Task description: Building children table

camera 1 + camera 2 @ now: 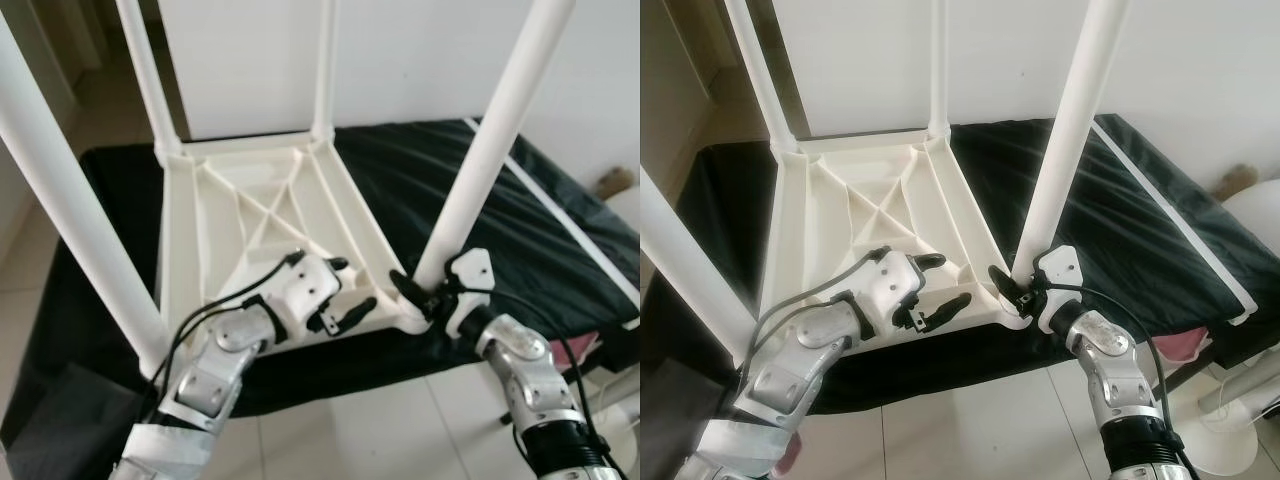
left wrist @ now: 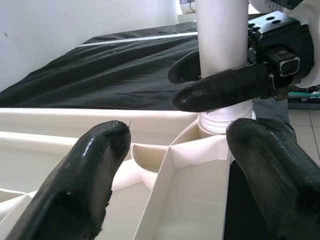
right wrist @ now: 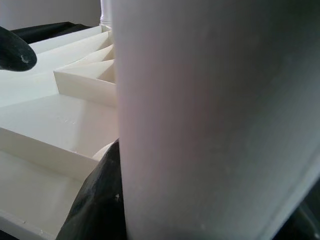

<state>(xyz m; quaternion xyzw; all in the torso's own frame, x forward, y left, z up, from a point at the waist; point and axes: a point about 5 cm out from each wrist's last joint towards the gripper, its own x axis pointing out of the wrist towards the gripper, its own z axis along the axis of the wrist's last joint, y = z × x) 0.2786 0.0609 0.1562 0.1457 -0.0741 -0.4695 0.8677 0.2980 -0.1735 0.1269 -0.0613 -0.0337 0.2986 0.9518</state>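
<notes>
A white plastic children's table (image 1: 250, 215) lies upside down on a black cloth (image 1: 540, 230) that covers a low surface over a pale tiled floor (image 1: 400, 430). Its ribbed underside faces up, crossed by diagonal braces. Four white tube legs rise from its corners.

At the far left, the near-left leg (image 1: 75, 215) slants up out of the corner closest to the robot's left side. Behind it, the far-left leg (image 1: 148, 75) stands in its socket, and the far-right leg (image 1: 324, 65) stands a little further right, before a white wall (image 1: 420, 60).

The left claw (image 1: 345, 295) reaches in over the table's near edge, between the near legs. Its two black fingers are spread wide and hold nothing. One finger (image 2: 85, 180) hangs above the ribbed cells, and the other finger (image 2: 275, 170) lies just outside the rim, near the corner socket.

Right of it, the near-right leg (image 1: 490, 140) stands in the near-right corner socket (image 2: 220, 120), leaning slightly. The right claw (image 1: 418, 290) is closed around the base of this leg, just above the socket, with a black finger (image 2: 225, 90) wrapped on each side of the tube. In the right wrist view, the leg is a broad white column, very close and blurred.

A white stripe (image 1: 560, 210) runs along the cloth at the right.
</notes>
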